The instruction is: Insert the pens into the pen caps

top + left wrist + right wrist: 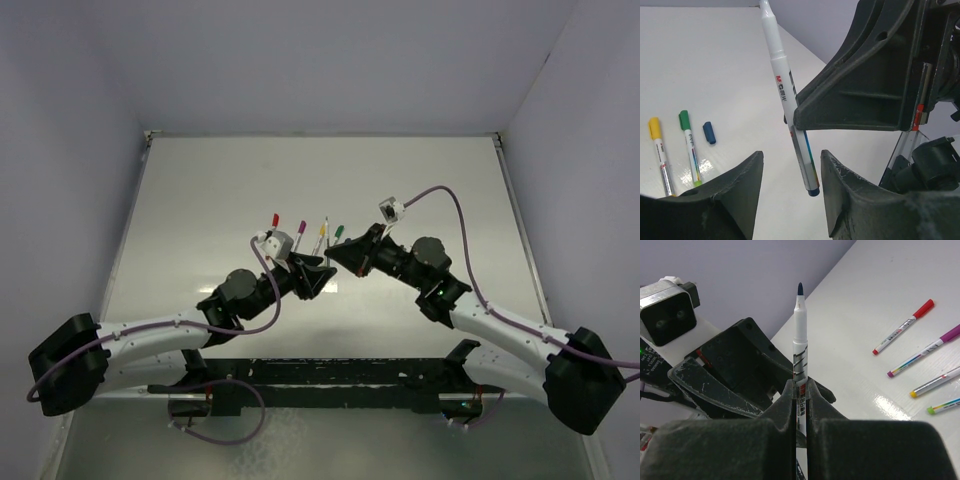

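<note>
Clenched on the barrel of a blue-tipped pen (800, 335), the right gripper (800, 390) is seen above the table (200, 200), and the pen's uncapped blue tip is pointed away from the fingers. The left gripper (791, 157) is placed nose to nose with it. Its jaws are spread apart and nothing is grasped by them. The rear end of the held pen hangs between its two fingers, close to one of them, but whether they touch cannot be judged. The blue cap (709, 133) is seen lying on its side on the table, with no pen in it, just beside the green-capped pen (690, 150). Next to that pen the yellow-capped pen (661, 160) is laid, and further along the row the purple-capped pen (927, 351) and the red-capped pen (902, 328) are found. Each of these four caps is filled by its own pen, and all four pens are laid flat on the table, apart from both grippers.
</note>
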### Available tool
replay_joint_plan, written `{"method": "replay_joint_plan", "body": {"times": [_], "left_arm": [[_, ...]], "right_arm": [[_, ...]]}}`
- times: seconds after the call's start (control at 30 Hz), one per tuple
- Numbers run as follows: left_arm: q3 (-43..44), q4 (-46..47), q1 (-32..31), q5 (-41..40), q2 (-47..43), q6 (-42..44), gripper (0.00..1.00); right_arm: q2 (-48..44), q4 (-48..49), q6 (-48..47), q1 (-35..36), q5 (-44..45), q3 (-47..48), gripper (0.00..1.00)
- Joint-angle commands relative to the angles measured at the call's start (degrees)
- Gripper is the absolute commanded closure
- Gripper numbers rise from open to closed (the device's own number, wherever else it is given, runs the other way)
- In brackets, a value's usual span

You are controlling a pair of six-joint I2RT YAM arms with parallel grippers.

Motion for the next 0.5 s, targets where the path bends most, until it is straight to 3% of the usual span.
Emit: {"method": "replay_joint_plan", "body": {"times": [0.0, 0.27, 0.4, 0.47], "left_arm": [[-0.1, 5.3, 0.5, -0.1, 0.4, -1.2, 0.48], [-0.7, 7.2, 1.0, -1.1, 0.2, -1.1, 0.53], [-0.7, 7.5, 1.2, -0.5, 0.5, -1.4, 0.74], [-0.7, 7.7, 1.2, 0.0, 1.0, -1.9, 0.79]], "right_arm": [[0.2, 4.6, 1.0, 0.1, -1.9, 0.2, 1.00], [1.2, 5.0, 1.5, 0.2, -2.5, -0.3, 1.00], [1.5, 4.9, 1.5, 0.2, -2.4, -0.4, 1.00], [1.6, 5.2, 1.6, 0.2, -2.5, -0.5, 1.00]]}}
